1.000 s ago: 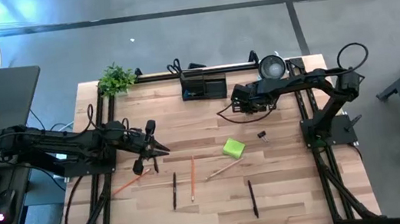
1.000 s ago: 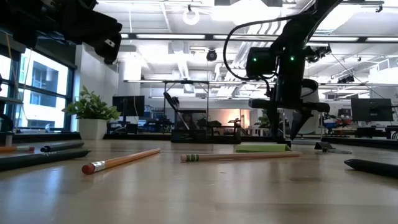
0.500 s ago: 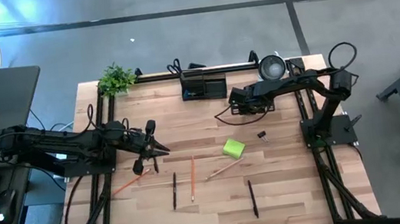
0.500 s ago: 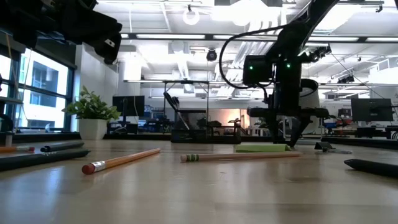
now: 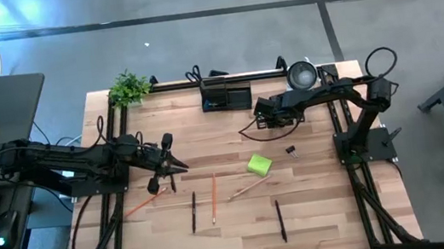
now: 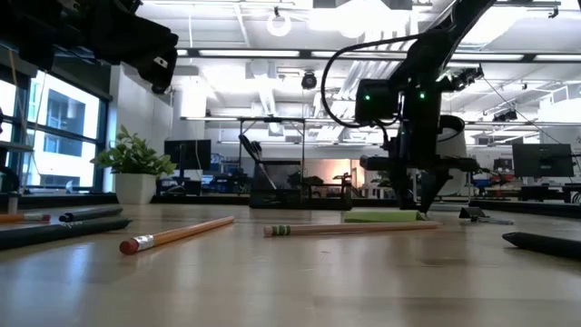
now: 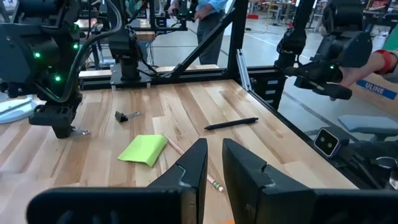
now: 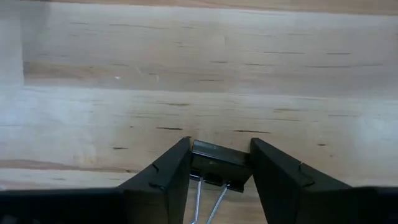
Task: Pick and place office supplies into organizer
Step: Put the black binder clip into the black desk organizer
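Observation:
My right gripper (image 5: 266,123) points down at the table's far right, in front of the black organizer (image 5: 225,98), and is closed on a small black binder clip (image 8: 217,163). My left gripper (image 5: 174,163) hovers shut over the left half of the table and holds nothing. A second binder clip (image 5: 291,151), a lime-green sticky-note pad (image 5: 259,165), pencils (image 5: 213,196) and black pens (image 5: 280,220) lie flat on the wood. My right gripper pinches the binder clip's black body (image 8: 219,157) between its two fingers (image 8: 166,174), one on each side. The fingers come from above, pointing down. The clip lies on the table, its wire handles (image 8: 205,199) running back under the gripper.
A silver-and-white cup (image 5: 301,74) stands at the far right corner and a small green plant (image 5: 129,88) at the far left. Black rails run along the far edge and both sides. An orange pencil (image 5: 142,206) lies near the left arm.
My right gripper's fingers have drawn closer together around the binder clip at the table's surface. The clip has stayed on the wood.

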`<move>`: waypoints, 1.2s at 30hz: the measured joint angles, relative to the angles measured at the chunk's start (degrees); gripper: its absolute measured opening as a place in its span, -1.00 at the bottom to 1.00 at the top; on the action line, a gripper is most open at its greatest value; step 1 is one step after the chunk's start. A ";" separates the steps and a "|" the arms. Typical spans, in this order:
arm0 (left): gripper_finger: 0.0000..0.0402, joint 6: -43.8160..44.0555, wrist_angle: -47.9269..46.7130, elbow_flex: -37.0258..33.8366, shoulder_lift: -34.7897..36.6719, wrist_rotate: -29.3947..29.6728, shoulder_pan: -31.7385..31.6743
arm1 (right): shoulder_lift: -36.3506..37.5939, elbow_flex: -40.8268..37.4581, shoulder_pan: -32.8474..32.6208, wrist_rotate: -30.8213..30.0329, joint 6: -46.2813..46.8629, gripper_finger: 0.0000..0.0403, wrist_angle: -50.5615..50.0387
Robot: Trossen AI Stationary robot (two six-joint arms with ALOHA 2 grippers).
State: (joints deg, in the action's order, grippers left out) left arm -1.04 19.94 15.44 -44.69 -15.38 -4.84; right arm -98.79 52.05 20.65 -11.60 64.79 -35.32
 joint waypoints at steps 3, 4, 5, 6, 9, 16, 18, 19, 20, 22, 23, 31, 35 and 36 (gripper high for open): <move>-0.80 0.01 0.00 0.00 -0.01 0.00 -0.01 | -0.16 1.02 -0.52 0.25 -1.93 -0.31 0.08; -0.80 0.01 0.00 0.00 0.00 -0.01 -0.01 | -0.27 1.62 -0.77 0.88 -2.44 -0.31 0.56; -0.80 0.01 0.00 0.00 -0.01 0.00 -0.02 | -0.42 2.52 -1.09 1.77 -3.13 -0.31 1.66; -0.80 0.02 0.00 0.00 0.00 0.00 0.00 | -0.47 3.80 -1.48 2.18 -3.92 -0.30 3.00; -0.80 -0.04 0.01 0.00 -0.01 0.00 -0.02 | -0.27 7.72 -2.57 1.74 -7.41 -0.30 9.11; -0.80 -0.07 0.04 0.00 -0.02 -0.21 0.00 | -1.37 18.76 -4.83 -7.18 -23.72 -0.31 26.16; -0.80 -0.09 0.09 0.00 0.00 -0.86 0.00 | -3.19 21.92 -5.01 -8.85 -28.90 -0.31 28.46; -0.80 -0.11 0.07 0.00 -0.02 -1.22 0.00 | -4.25 23.48 -4.95 -9.33 -30.92 -0.31 28.84; -0.80 -0.12 0.09 0.00 -0.01 -1.71 0.00 | -5.67 25.24 -4.68 -9.41 -32.96 -0.31 29.22; -0.80 -0.17 0.09 0.00 0.00 -2.19 0.00 | -8.82 28.95 -4.04 -9.17 -36.37 -0.31 29.17; -0.80 -0.17 0.09 0.00 0.00 -2.26 0.00 | -10.65 30.86 -3.66 -8.75 -38.02 -0.31 28.36; -0.80 -1.55 0.60 0.02 0.00 -2.32 0.00 | -23.58 45.11 0.90 -7.14 -44.33 -0.30 15.26; -0.80 -1.60 0.59 0.02 0.00 -2.40 0.00 | -27.50 50.60 2.77 -3.18 -46.09 -0.30 12.39; -0.80 -1.60 0.57 0.02 -0.02 -2.40 0.00 | -28.50 51.52 2.97 -1.85 -47.18 -0.30 11.65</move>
State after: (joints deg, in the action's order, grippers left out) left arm -2.63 20.51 15.46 -44.71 -17.78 -4.84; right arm -127.29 103.57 23.62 -13.45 17.61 -23.67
